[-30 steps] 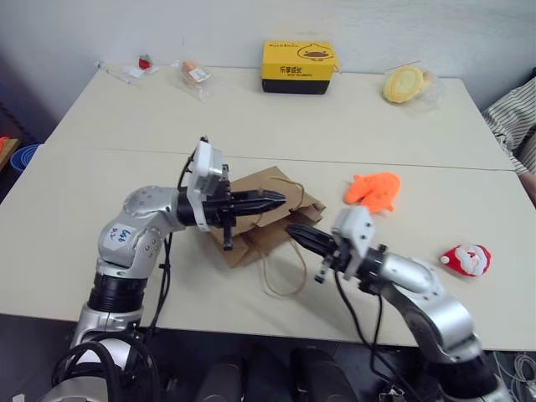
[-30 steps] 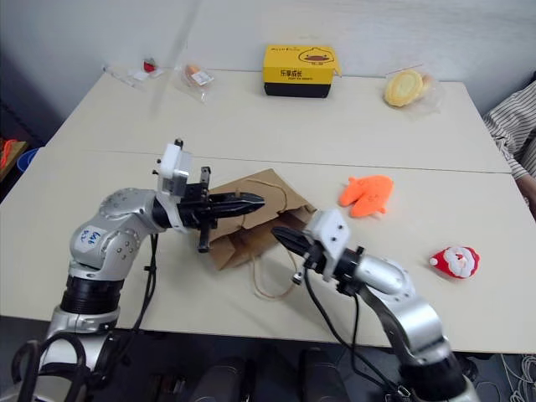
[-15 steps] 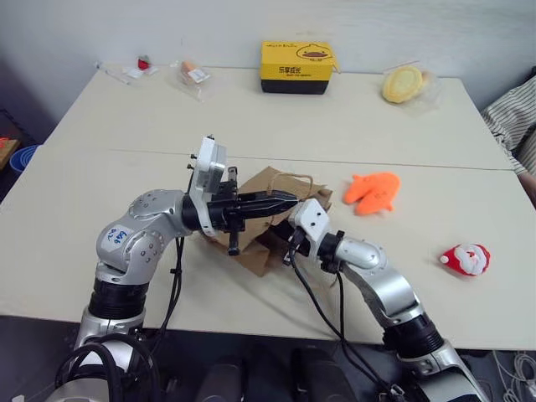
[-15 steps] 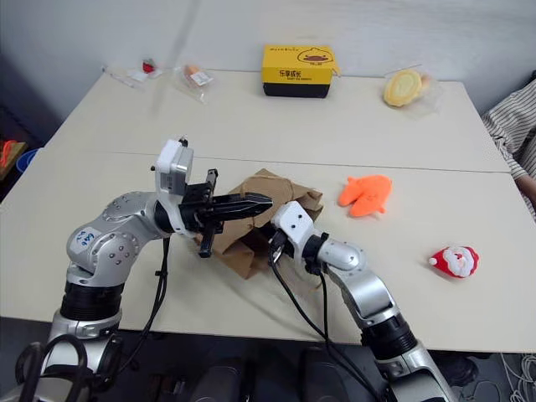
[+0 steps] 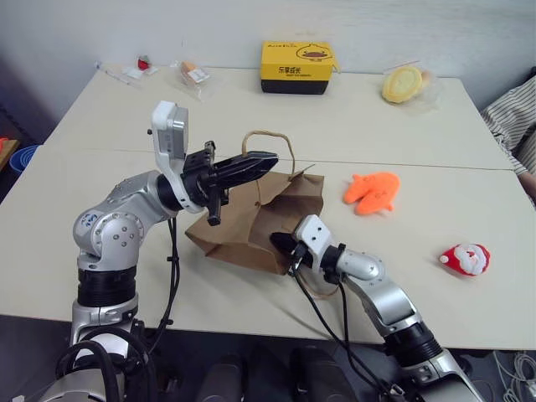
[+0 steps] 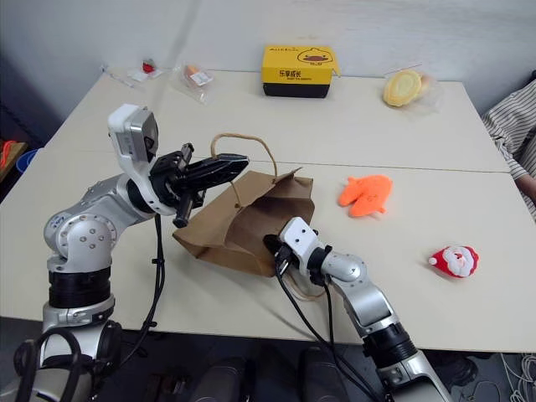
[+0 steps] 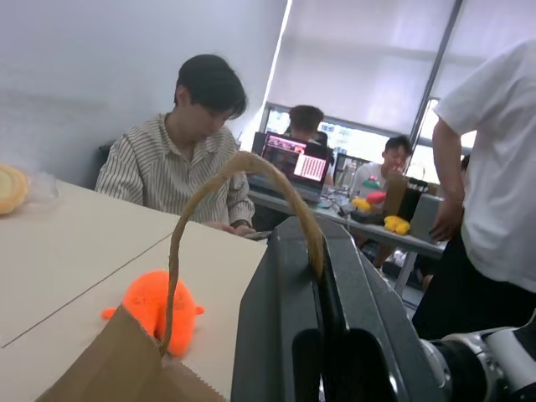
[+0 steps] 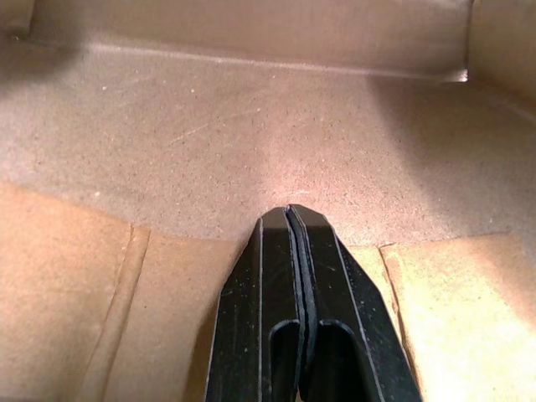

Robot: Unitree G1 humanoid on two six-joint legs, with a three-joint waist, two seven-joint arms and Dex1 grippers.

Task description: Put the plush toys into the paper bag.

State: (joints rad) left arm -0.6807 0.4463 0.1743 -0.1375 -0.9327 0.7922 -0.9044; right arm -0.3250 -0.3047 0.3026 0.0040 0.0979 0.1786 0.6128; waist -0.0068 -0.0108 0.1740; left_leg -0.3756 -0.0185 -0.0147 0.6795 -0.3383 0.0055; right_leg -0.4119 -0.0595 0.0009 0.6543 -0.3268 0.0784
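While the left gripper [image 5: 260, 158] is clamped on one twisted loop handle [image 5: 270, 134] of the paper bag [image 5: 251, 219] and holds it lifted off the table [image 5: 126, 142], the right gripper [image 6: 270, 246], fingers pressed together with nothing between them, is pushed into the bag's mouth; right wrist view shows the shut fingertips [image 8: 290, 219] against brown paper inside. Likely reason: the lifted handle pulls the top panel up, and the right fingers spread the opening so the bag stands open for loading. Bag lies on its side near the table's front middle, long axis running roughly left-right across the table, base toward the robot's left, mouth toward its right and front, facing the toys. Its second handle [image 5: 322, 291] lies on the table under the right wrist. Neither toy is in yet: the orange plush [image 5: 373, 190] lies flat just right of the bag, apart from it; the Santa plush [image 5: 466, 258] lies further right near the front edge, well apart. Yellow and black box [image 5: 297, 66], the round yellow wrapped item [image 5: 405, 84] and small wrapped packets [image 5: 193, 73] sit along the far edge, untouched.
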